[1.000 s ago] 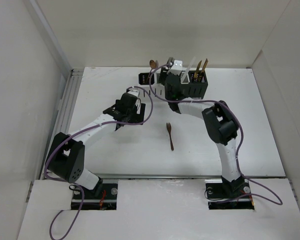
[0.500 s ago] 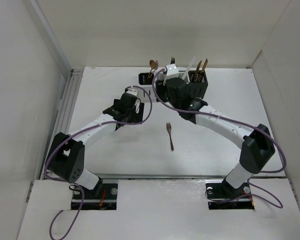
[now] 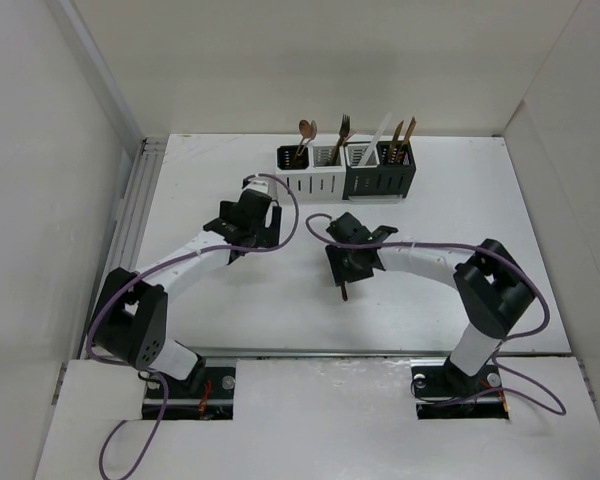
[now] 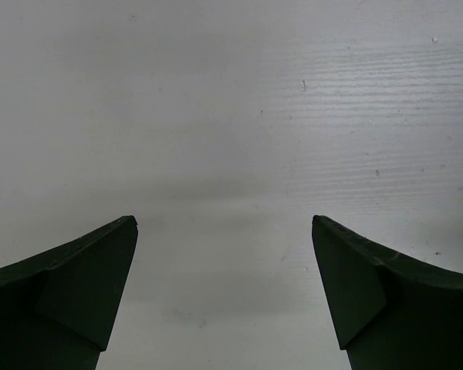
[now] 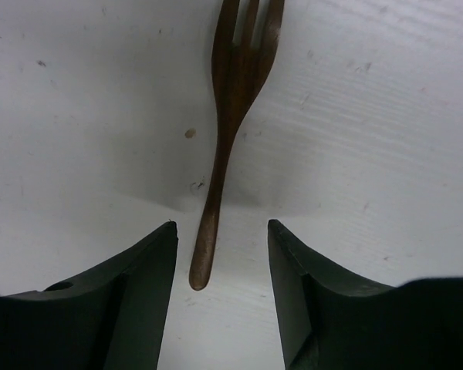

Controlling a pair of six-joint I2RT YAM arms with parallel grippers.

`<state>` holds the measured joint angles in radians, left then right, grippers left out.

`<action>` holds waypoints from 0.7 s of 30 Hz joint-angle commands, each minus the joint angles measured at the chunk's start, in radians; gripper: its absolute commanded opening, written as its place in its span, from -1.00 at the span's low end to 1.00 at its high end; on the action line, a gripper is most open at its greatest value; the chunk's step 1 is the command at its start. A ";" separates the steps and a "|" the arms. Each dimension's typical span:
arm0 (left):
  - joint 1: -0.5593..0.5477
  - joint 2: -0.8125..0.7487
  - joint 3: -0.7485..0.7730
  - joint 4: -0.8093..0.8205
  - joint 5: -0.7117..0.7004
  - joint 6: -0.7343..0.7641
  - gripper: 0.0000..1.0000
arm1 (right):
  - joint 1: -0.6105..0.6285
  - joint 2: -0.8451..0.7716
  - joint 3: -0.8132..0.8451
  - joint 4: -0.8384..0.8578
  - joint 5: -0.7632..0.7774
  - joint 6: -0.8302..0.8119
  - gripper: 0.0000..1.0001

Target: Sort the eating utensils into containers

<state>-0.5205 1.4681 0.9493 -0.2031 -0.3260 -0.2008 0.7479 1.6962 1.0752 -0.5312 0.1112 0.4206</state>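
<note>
A copper fork (image 5: pixel 230 116) lies flat on the white table, tines pointing away from me. My right gripper (image 5: pixel 221 223) is open and low over it, with the handle end between the jaws and touching neither. In the top view the right gripper (image 3: pixel 345 270) covers most of the fork (image 3: pixel 344 293). The four containers (image 3: pixel 348 182) stand in a row at the back and hold a spoon (image 3: pixel 305 130), a fork (image 3: pixel 343 127), a white stick (image 3: pixel 380 132) and copper pieces (image 3: pixel 402 135). My left gripper (image 4: pixel 224 220) is open and empty over bare table, left of centre in the top view (image 3: pixel 238 245).
White walls close in the table on the left, back and right. A metal rail (image 3: pixel 138 215) runs along the table's left edge. Purple cables loop along both arms.
My right arm has swung back from the containers and come down over the fork on the table. My left gripper has shifted slightly left and back.
</note>
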 commanded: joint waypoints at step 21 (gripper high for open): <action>0.004 -0.072 -0.027 0.028 -0.050 -0.009 0.93 | -0.028 -0.107 0.199 0.251 0.261 -0.064 -1.00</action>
<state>-0.5205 1.4380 0.9257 -0.1978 -0.3527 -0.2012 0.7509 1.7248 1.1614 -0.4992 0.2367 0.4442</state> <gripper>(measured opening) 0.961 0.045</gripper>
